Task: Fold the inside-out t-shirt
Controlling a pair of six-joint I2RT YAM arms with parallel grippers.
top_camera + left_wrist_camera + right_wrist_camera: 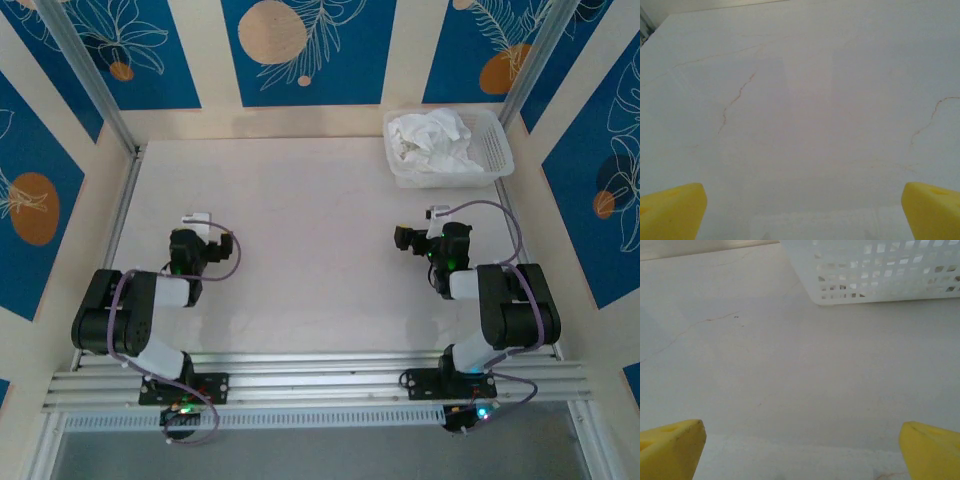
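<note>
The left gripper (pixel 802 195) and right gripper (pixel 802 435) are hanging released, empty. The t-shirt (pixel 432 140) is sitting bunched in the basket (pixel 499 152); advise pinching cloth only.

A: Where is the white t-shirt (pixel 432 140)?
B: It sits all scrunched up in a lump inside the white basket (pixel 497 150), far away at the right back corner of the counter (pixel 300 220).
</note>
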